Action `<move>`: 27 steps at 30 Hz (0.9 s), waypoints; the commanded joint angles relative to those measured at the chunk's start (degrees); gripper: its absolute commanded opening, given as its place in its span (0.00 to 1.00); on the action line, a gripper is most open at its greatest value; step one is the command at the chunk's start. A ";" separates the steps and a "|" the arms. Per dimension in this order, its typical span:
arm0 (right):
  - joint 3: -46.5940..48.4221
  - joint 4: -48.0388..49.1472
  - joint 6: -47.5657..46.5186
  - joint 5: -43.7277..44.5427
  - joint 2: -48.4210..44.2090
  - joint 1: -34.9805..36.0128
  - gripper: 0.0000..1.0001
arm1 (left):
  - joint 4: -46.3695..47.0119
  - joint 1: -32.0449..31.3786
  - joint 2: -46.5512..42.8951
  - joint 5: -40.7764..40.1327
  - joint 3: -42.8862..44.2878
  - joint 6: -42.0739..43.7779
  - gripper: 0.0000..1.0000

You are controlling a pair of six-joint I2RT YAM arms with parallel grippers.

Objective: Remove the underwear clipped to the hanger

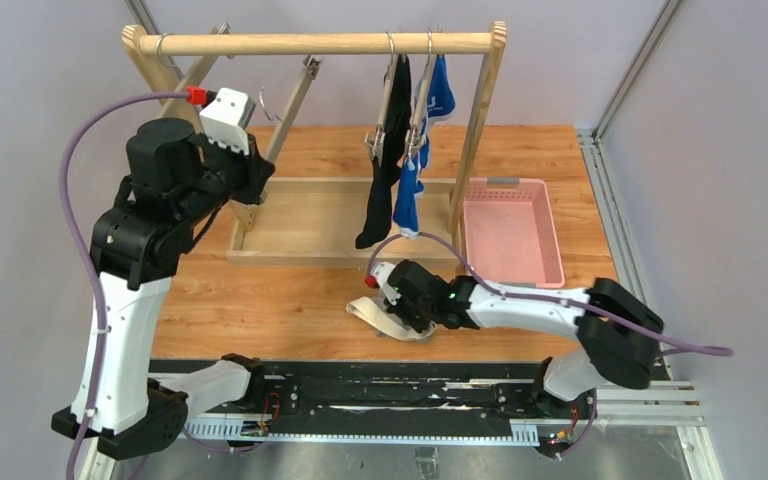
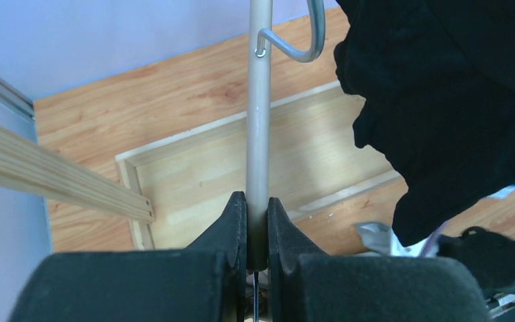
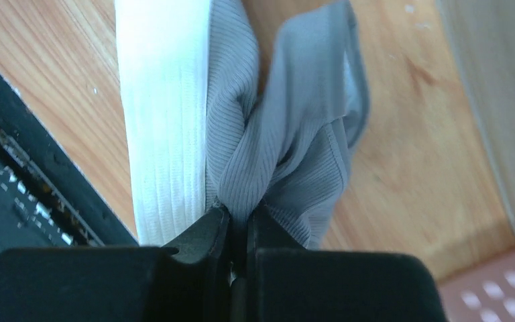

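The right pincer was pressed together on a bunched fold of the grey underwear, the ribbed cloth rising out from between its fingers. The pale waistband ran just beside the pinched fold on the left of the wrist view. In the top view this pincer sat low over the table, and the grey underwear lay under it on the bare wood, off any hanger, near the front edge and in front of the rack's base.

The left pincer was pinching the straight wooden bar of a hanger, with both fingers tight against the bar and the hook curling away at the top. From above, the left pincer was raised beside the left leg of the wooden rack, well apart from the grey underwear.

The black underwear hung from the rail toward the right end of the rack, its lower end dangling over the base. It also filled the upper right of the left wrist view. The blue underwear hung just beside the black one, on its right. A pink basket stood on the table to the right of the rack, well apart from both pincers.
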 commanded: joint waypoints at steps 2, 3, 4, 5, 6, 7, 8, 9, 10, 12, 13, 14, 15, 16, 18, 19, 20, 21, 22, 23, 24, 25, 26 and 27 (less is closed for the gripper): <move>-1.09 -10.51 4.46 11.78 -14.33 0.65 0.01 | 0.77 0.24 -1.96 -3.57 2.12 2.75 0.00; -1.14 -12.06 4.96 13.54 -17.25 0.67 0.00 | 0.72 0.24 -1.65 -3.98 2.67 3.12 0.00; -0.96 -13.56 5.35 15.26 -20.53 0.67 0.01 | 0.57 0.24 -1.19 -4.40 3.26 3.50 0.00; -0.84 -14.97 5.63 17.45 -23.33 0.67 0.01 | 0.22 0.24 -0.61 -4.88 4.12 3.89 0.00; -0.66 -16.06 5.68 20.09 -26.28 0.65 0.01 | -0.10 0.24 0.02 -5.44 4.96 4.25 0.00; -0.58 -16.84 5.42 22.90 -29.14 0.59 0.01 | -0.33 0.26 0.75 -5.95 5.83 4.62 0.00; -0.64 -17.26 4.90 26.05 -31.52 0.58 0.01 | -0.45 0.24 1.42 -6.19 6.63 4.86 0.00; -0.42 -17.80 4.23 28.97 -33.85 0.39 0.01 | -0.46 0.25 2.14 -6.18 7.43 5.06 0.00; 0.18 -19.02 3.93 31.34 -35.62 0.10 0.01 | -0.58 0.24 2.87 -6.09 8.25 5.27 0.00; 1.67 -22.02 4.01 35.86 -38.38 -0.63 0.01 | -1.06 0.24 4.50 -6.07 10.02 5.56 0.00; 2.22 -23.69 4.04 38.10 -39.35 -0.79 0.01 | -1.46 0.24 5.58 -5.96 11.04 5.61 0.00; 2.64 -24.98 4.24 39.90 -40.31 -0.82 0.01 | -1.73 0.32 6.24 -5.70 11.89 5.68 0.00; 2.80 -25.85 4.39 41.67 -41.35 -0.83 0.01 | -1.78 0.35 6.80 -5.67 12.57 5.67 0.00; 2.76 -26.60 4.50 42.94 -42.38 -0.87 0.01 | -1.78 0.38 7.31 -5.77 13.21 5.74 0.00; 2.77 -27.81 4.90 46.07 -44.73 -0.85 0.01 | -1.78 0.37 8.29 -6.51 14.66 6.00 0.00; 2.81 -28.17 5.19 47.51 -45.69 -0.91 0.01 | -1.78 0.53 8.86 -6.65 15.50 6.14 0.00; 2.86 -28.35 5.37 49.09 -46.57 -0.91 0.01 | -1.78 0.72 9.42 -6.58 16.36 6.36 0.00; 2.95 -28.45 5.66 50.87 -47.19 -0.98 0.01 | -1.85 0.90 10.02 -6.59 17.47 6.35 0.00; 2.98 -28.54 6.06 53.32 -47.89 -1.00 0.01 | -1.87 1.19 10.52 -6.39 18.35 6.49 0.00; 2.95 -28.54 6.42 55.59 -48.40 -1.00 0.01 | -1.94 1.56 11.05 -6.16 19.12 6.56 0.00; 2.86 -28.53 6.92 57.91 -48.88 -1.08 0.01 | -1.96 1.82 11.42 -6.15 19.76 6.59 0.00; 2.75 -28.51 7.45 60.56 -49.28 -1.21 0.00 | -1.96 2.00 11.79 -6.15 20.38 6.56 0.00; 2.71 -28.42 7.93 63.22 -49.65 -1.38 0.00 | -1.91 2.42 12.11 -6.14 21.05 6.61 0.00; 2.52 -28.39 8.28 65.60 -49.88 -1.70 0.00 | -1.88 2.70 12.53 -6.08 21.58 6.67 0.00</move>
